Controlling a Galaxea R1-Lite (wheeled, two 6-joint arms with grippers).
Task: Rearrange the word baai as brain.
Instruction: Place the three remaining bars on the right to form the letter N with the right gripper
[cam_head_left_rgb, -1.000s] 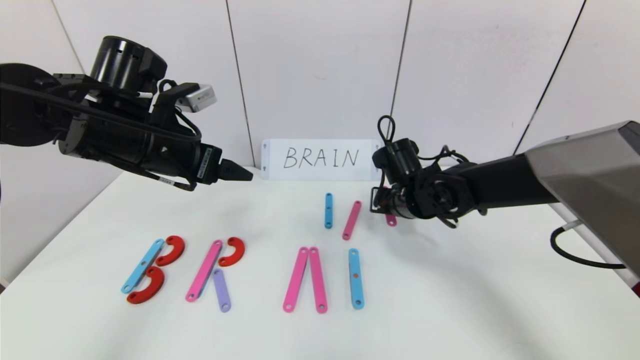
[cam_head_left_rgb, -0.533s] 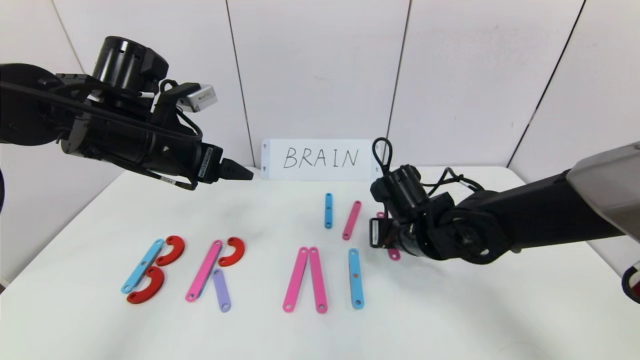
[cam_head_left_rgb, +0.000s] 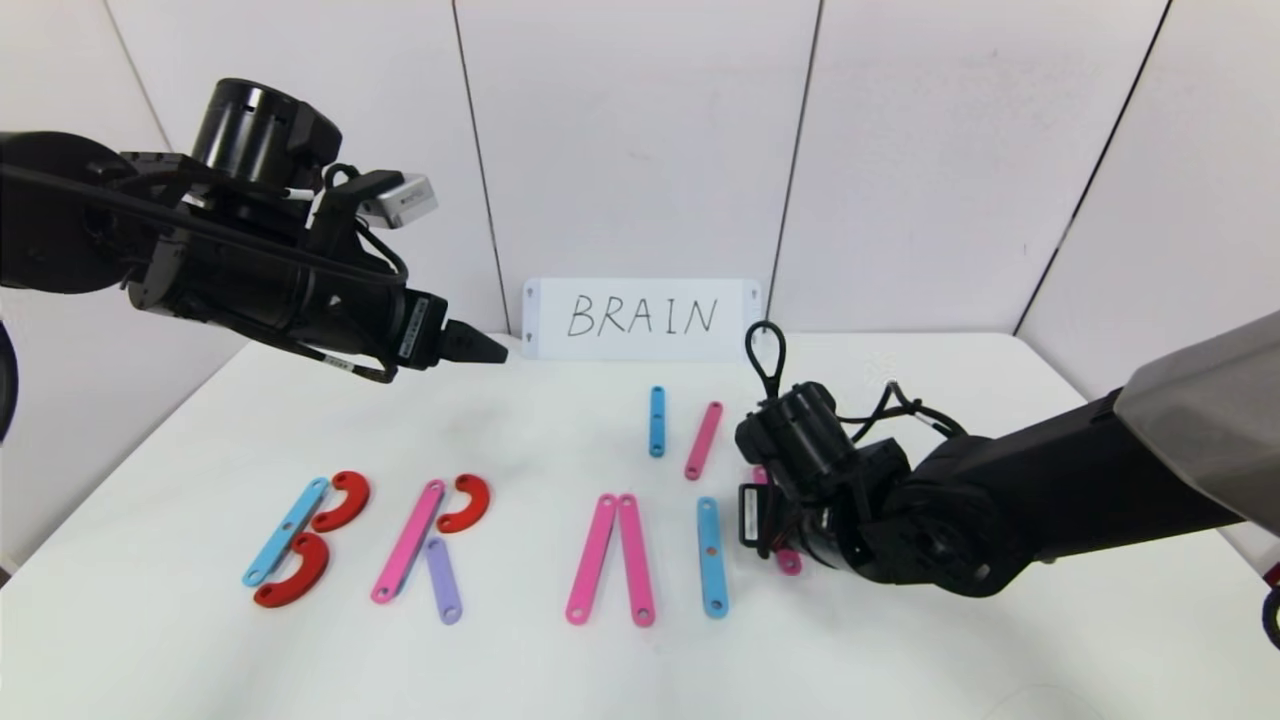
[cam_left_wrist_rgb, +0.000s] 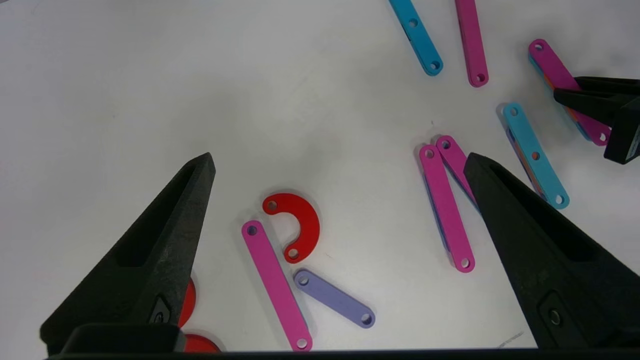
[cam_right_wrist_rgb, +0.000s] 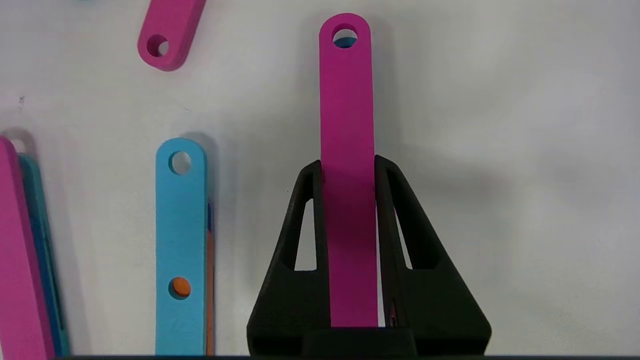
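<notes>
On the white table the flat pieces form B (blue bar, two red arcs), R (pink bar, red arc, purple bar), two pink bars leaning together, and a blue bar. My right gripper is shut on a pink bar, low over the table just right of that blue bar. In the head view only the bar's two ends show. My left gripper is open and empty, high above the back left.
A spare blue bar and a spare pink bar lie behind the letters. The white card with handwritten BRAIN stands against the back wall. The right arm reaches in across the table's right side.
My right gripper has carried the pink bar from the back, near the spare bars, forward and down to beside the blue bar. The left arm has barely moved.
</notes>
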